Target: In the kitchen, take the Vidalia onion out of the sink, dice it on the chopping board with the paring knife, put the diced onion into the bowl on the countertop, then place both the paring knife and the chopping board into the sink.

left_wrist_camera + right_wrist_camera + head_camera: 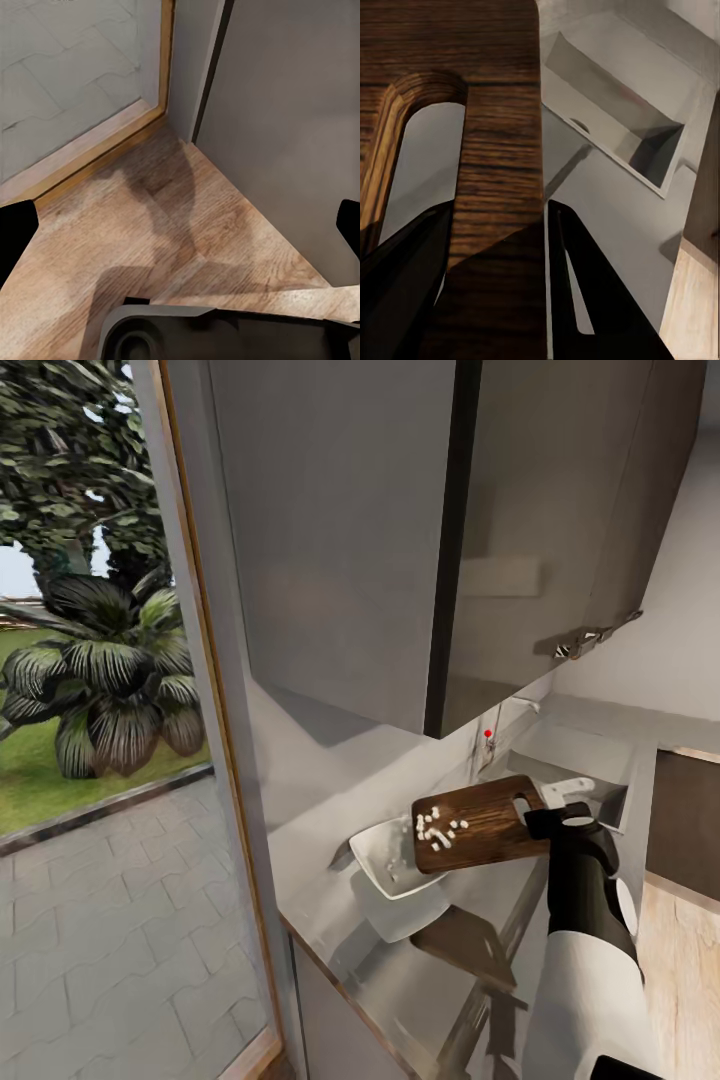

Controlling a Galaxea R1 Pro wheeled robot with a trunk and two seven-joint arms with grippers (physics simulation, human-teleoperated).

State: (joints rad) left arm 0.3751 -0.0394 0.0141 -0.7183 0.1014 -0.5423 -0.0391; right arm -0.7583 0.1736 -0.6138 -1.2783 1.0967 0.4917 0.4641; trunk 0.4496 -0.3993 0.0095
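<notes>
My right gripper (560, 822) is shut on the handle end of the dark wooden chopping board (485, 815) and holds it tilted above the countertop (400, 970). White dice of the Vidalia onion (437, 830) lie on the board's lower end, over the white bowl (375, 850). A few dice are in the bowl. In the right wrist view the board (499, 150) is clamped between the fingers (600, 300) beside its slot hole. The sink (590, 760) and its tap (488, 745) are behind the board. The paring knife is out of view. My left gripper (180, 229) is open over the wooden floor.
Grey wall cabinets (400, 540) hang low over the countertop. A tall glass pane (100, 760) with a wooden frame stands at the left, with paving and plants outside. The sink basin (615, 112) with its drain is seen past the board. Wooden floor (680, 960) lies to the right.
</notes>
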